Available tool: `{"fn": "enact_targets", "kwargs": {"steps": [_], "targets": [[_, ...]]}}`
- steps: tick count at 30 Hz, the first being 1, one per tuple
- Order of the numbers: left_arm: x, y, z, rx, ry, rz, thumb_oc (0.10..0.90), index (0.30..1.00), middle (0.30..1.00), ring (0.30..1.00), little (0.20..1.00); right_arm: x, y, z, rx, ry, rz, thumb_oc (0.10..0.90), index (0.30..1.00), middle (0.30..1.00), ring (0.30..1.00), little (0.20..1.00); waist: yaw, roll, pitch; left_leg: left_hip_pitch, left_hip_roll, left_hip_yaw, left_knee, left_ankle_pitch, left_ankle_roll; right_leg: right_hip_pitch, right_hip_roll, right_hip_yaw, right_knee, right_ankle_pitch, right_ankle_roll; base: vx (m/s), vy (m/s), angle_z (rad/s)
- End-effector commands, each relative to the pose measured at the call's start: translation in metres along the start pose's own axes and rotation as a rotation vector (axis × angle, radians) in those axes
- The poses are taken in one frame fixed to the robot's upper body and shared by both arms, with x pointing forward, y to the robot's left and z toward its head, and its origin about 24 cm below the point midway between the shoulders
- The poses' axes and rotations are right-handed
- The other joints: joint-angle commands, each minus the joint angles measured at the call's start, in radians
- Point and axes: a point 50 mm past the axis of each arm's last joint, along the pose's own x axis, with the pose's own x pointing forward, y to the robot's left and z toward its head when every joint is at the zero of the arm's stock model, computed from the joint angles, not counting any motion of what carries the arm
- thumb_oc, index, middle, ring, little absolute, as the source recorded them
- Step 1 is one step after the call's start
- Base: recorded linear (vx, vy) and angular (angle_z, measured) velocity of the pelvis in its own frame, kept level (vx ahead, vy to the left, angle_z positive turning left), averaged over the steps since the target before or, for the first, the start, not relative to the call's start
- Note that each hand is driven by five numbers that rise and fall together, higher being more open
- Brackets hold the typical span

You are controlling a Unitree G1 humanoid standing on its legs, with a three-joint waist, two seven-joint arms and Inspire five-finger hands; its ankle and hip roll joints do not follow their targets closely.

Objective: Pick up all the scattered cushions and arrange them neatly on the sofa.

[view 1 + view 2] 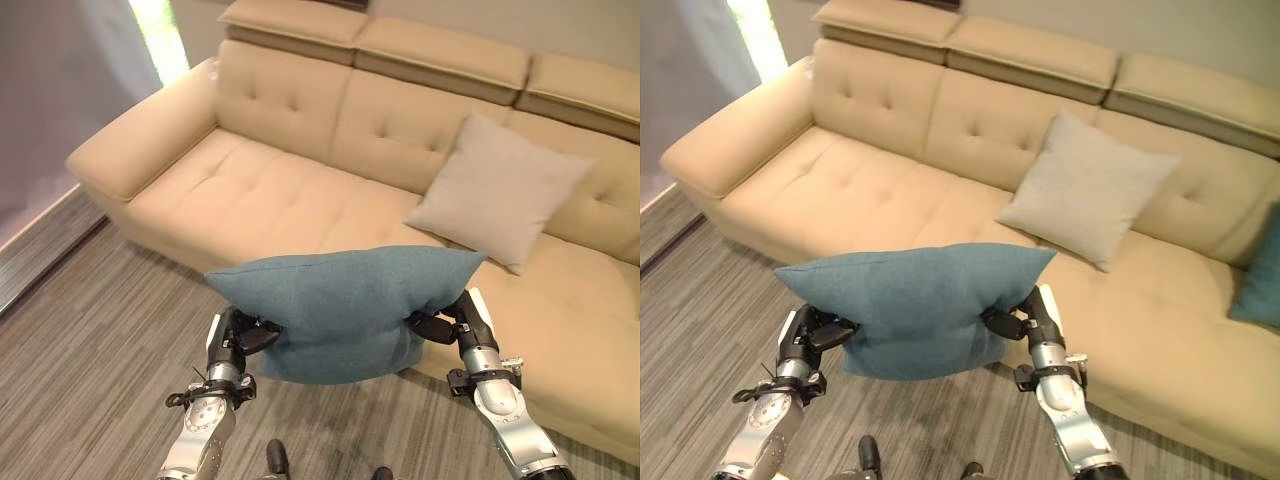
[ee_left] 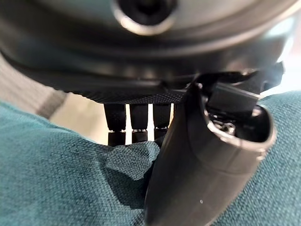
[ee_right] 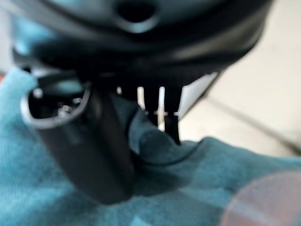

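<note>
The left hand [image 1: 236, 338] is pinching one edge of a soft teal fabric cushion [image 1: 345, 310] between thumb and curled fingers, and the right hand [image 1: 450, 322] is pinching the opposite edge likewise, probably to carry it level. The cushion is hanging above the grey striped floor [image 1: 90, 340], just before the long beige tufted sofa [image 1: 260, 190], where 1 pale grey square cushion [image 1: 500, 190] is leaning upright. The right eye view is also showing another teal cushion [image 1: 1260, 265] at the sofa's far right.
</note>
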Motion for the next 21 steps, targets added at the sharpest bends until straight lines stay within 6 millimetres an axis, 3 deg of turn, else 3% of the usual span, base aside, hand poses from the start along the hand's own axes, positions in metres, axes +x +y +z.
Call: {"fn": "enact_targets", "kwargs": {"steps": [1,2,4,6,9,10,14,15,16,17,18,19,21], "targets": [[0.012,-0.037,0.068,0.051,-0.339,-0.249,0.400,0.300,0.300,0.300,0.300,0.015,0.009,0.088,0.089,-0.444,0.038,0.400,0.300,0.300,0.300,0.300,-0.001,-0.043,-0.055,0.021,-0.032,-0.030,0.024,-0.125,-0.047,-0.025,0.151,0.106,-0.134,0.097,-0.031,0.15,0.095,0.58],[0.011,-0.037,0.068,0.051,-0.339,-0.249,0.400,0.300,0.300,0.300,0.300,0.015,0.009,0.088,0.089,-0.443,0.038,0.400,0.300,0.300,0.300,0.300,-0.002,-0.042,-0.055,0.022,-0.032,-0.031,0.022,-0.125,-0.047,-0.024,0.151,0.105,-0.133,0.096,-0.031,0.17,0.084,0.67],[0.012,-0.038,0.068,0.067,-0.335,-0.257,0.400,0.300,0.300,0.300,0.300,0.013,0.010,0.084,0.103,-0.431,0.047,0.400,0.300,0.300,0.300,0.300,-0.020,-0.047,-0.047,0.045,-0.060,-0.076,0.014,-0.132,-0.041,-0.070,0.208,0.160,-0.158,0.121,-0.040,0.20,0.049,0.85],[0.012,-0.039,0.067,0.068,-0.331,-0.261,0.400,0.300,0.300,0.300,0.300,0.012,0.009,0.082,0.102,-0.422,0.052,0.400,0.300,0.300,0.300,0.300,-0.031,-0.050,-0.041,0.062,-0.074,-0.111,0.015,-0.143,-0.039,-0.103,0.227,0.175,-0.174,0.146,-0.035,0.20,0.000,0.77],[0.012,-0.040,0.066,0.065,-0.330,-0.266,0.400,0.300,0.300,0.300,0.300,0.011,0.009,0.080,0.099,-0.414,0.059,0.400,0.300,0.300,0.300,0.300,-0.041,-0.050,-0.037,0.070,-0.083,-0.137,0.023,-0.153,-0.039,-0.120,0.236,0.188,-0.177,0.157,-0.030,0.18,-0.021,0.45],[0.011,-0.041,0.065,0.055,-0.330,-0.278,0.400,0.300,0.300,0.300,0.300,0.008,0.007,0.076,0.107,-0.403,0.057,0.400,0.300,0.300,0.300,0.300,-0.049,-0.060,-0.038,0.083,-0.103,-0.170,0.045,-0.180,-0.042,-0.099,0.231,0.221,-0.198,0.167,-0.037,0.19,-0.036,0.74],[0.009,-0.043,0.064,0.047,-0.327,-0.289,0.400,0.300,0.300,0.300,0.300,0.005,0.002,0.070,0.104,-0.383,0.050,0.400,0.300,0.300,0.300,0.300,-0.057,-0.064,-0.046,0.074,-0.110,-0.186,0.139,-0.231,-0.051,-0.059,0.222,0.216,-0.199,0.168,-0.058,0.17,-0.085,1.01],[0.007,-0.045,0.062,0.033,-0.322,-0.292,0.400,0.300,0.300,0.300,0.300,0.004,-0.001,0.070,0.099,-0.386,0.049,0.400,0.300,0.300,0.300,0.300,-0.062,-0.068,-0.051,0.057,-0.103,-0.164,0.216,-0.265,-0.066,-0.033,0.209,0.190,-0.198,0.154,-0.072,0.16,-0.097,0.45],[0.007,-0.045,0.062,0.030,-0.325,-0.290,0.400,0.300,0.300,0.300,0.300,0.004,-0.004,0.071,0.096,-0.392,0.040,0.400,0.300,0.300,0.300,0.300,-0.066,-0.070,-0.048,0.014,-0.092,-0.148,0.313,-0.271,-0.080,-0.020,0.199,0.169,-0.194,0.147,-0.079,0.20,-0.122,0.64],[0.008,-0.045,0.061,0.009,-0.319,-0.278,0.400,0.300,0.300,0.300,0.300,0.005,-0.006,0.071,0.100,-0.386,0.029,0.400,0.300,0.300,0.300,0.300,-0.066,-0.078,-0.035,-0.041,-0.060,-0.085,0.414,-0.250,-0.096,0.003,0.179,0.136,-0.186,0.130,-0.092,0.08,-0.055,0.77],[0.008,-0.045,0.061,0.009,-0.319,-0.278,0.400,0.300,0.300,0.300,0.300,0.005,-0.006,0.071,0.100,-0.386,0.029,0.400,0.300,0.300,0.300,0.300,-0.067,-0.076,-0.035,-0.047,-0.058,-0.086,0.424,-0.255,-0.096,0.001,0.181,0.134,-0.185,0.130,-0.093,0.13,-0.051,0.73],[0.007,-0.044,0.059,0.003,-0.308,-0.281,0.400,0.300,0.300,0.300,0.300,0.004,-0.006,0.068,0.108,-0.370,0.031,0.400,0.300,0.300,0.300,0.300,-0.065,-0.081,-0.037,-0.085,-0.003,-0.002,0.439,-0.254,-0.085,0.028,0.161,0.100,-0.190,0.113,-0.095,0.15,-0.031,0.86],[0.006,-0.042,0.058,0.012,-0.298,-0.284,0.400,0.300,0.300,0.300,0.300,0.004,-0.007,0.066,0.109,-0.361,0.029,0.400,0.300,0.300,0.300,0.300,-0.053,-0.085,-0.046,-0.118,0.017,0.036,0.391,-0.239,-0.074,0.052,0.157,0.083,-0.207,0.102,-0.090,0.23,-0.027,0.77]]}}
